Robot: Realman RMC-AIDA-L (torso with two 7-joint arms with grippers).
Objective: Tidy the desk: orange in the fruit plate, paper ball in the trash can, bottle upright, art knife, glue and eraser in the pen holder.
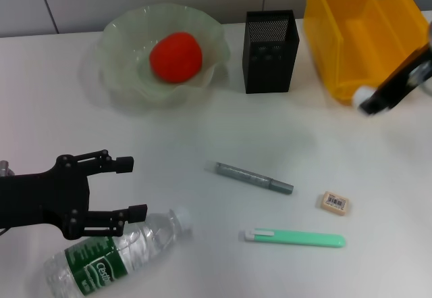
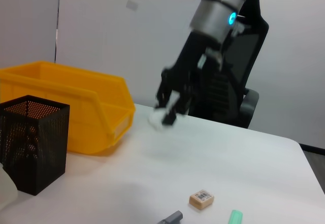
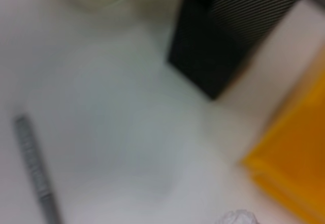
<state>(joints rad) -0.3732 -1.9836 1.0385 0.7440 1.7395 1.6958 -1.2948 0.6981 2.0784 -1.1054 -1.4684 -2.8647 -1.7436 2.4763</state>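
Observation:
The orange (image 1: 175, 56) lies in the pale green fruit plate (image 1: 118, 34) at the back left. Right of it stands the black mesh pen holder (image 1: 270, 51), then the yellow trash can (image 1: 351, 34). My right gripper (image 1: 368, 102) hovers at the can's front edge, shut on the white paper ball (image 2: 161, 118). The bottle (image 1: 115, 251) lies on its side at the front left. My left gripper (image 1: 131, 188) is open just above and behind it. The grey glue stick (image 1: 253, 178), the green art knife (image 1: 295, 238) and the eraser (image 1: 335, 202) lie on the white desk.
The left wrist view shows the pen holder (image 2: 33, 142), the trash can (image 2: 71, 102) and the eraser (image 2: 201, 198), with a black office chair (image 2: 238, 82) beyond the desk's far edge. Bare desk lies between the plate and the glue stick.

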